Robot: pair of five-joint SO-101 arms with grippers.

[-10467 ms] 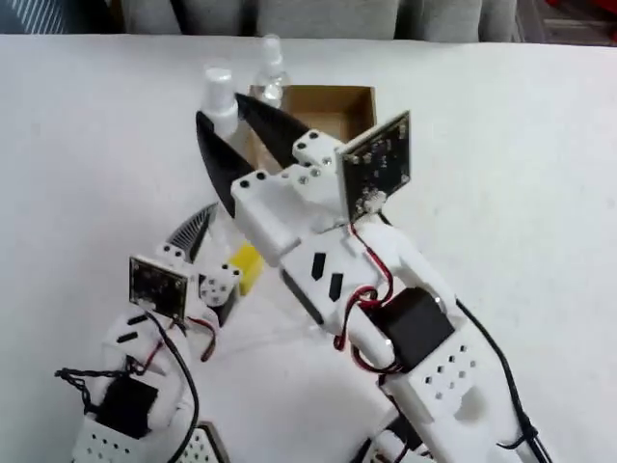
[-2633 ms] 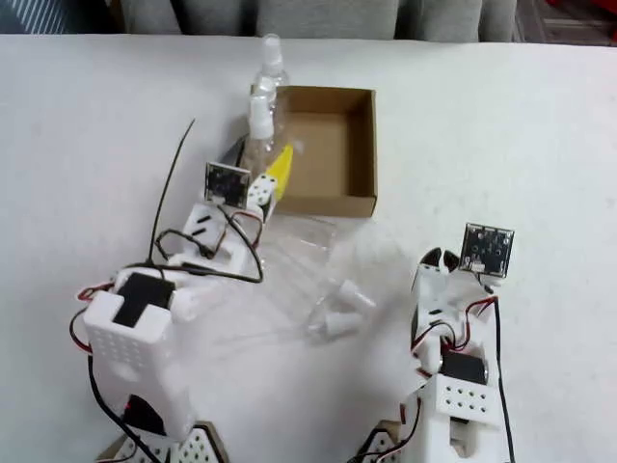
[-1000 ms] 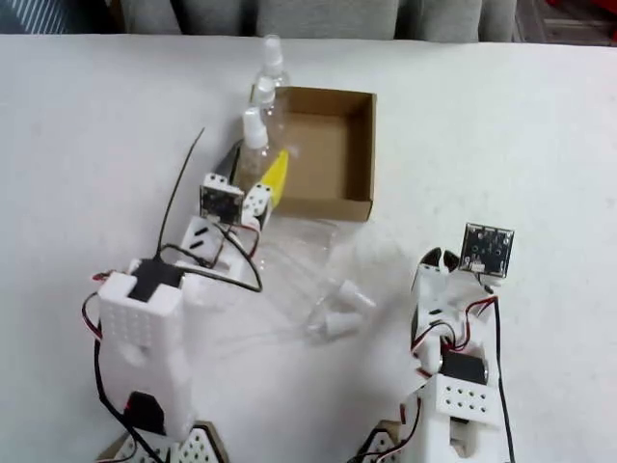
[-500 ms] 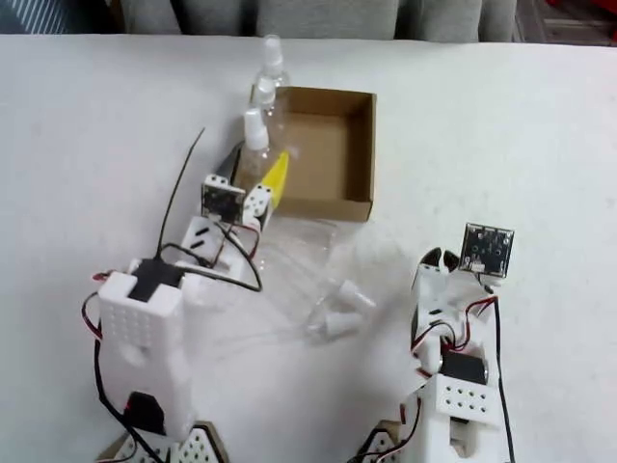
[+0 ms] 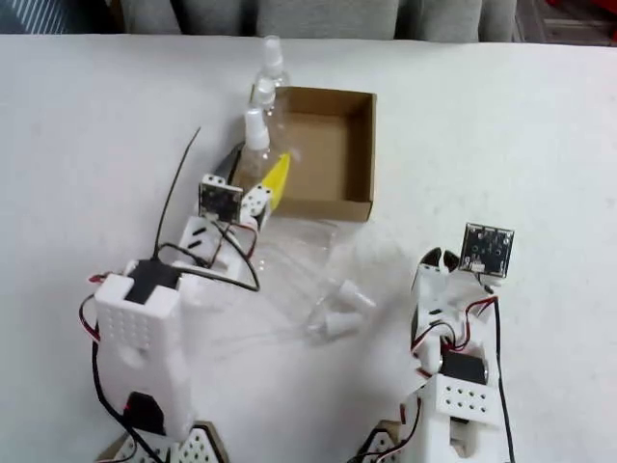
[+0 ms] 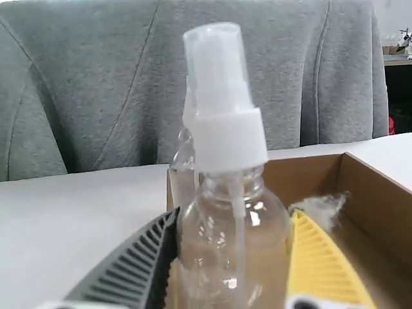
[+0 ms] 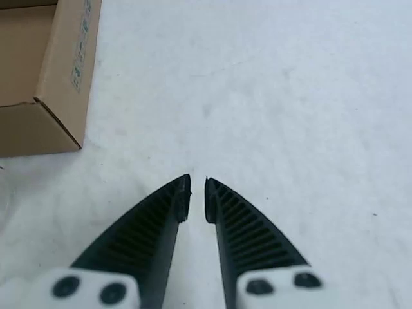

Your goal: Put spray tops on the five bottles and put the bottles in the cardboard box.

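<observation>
Clamping the held bottle (image 6: 228, 244), which is wearing its spray top (image 6: 222, 96), the left gripper (image 5: 253, 178) is pressing its black and yellow fingers (image 6: 315, 264) against opposite sides of the clear body. The bottle is standing upright inside the cardboard box (image 5: 371, 145), at the wall facing the left arm. Two standing bottles (image 5: 270, 63), both capped, are waiting just beyond it along the inside of that same wall, near the box's far corner. Two lying bottles (image 5: 333, 318) are resting on the bench (image 5: 501, 116) in front of the box, between the arms. The right gripper (image 7: 196, 196) is hovering over bare bench, apart from the box's near corner. Its fingers are sitting almost together, leaving only a slit, and are gripping nothing.
</observation>
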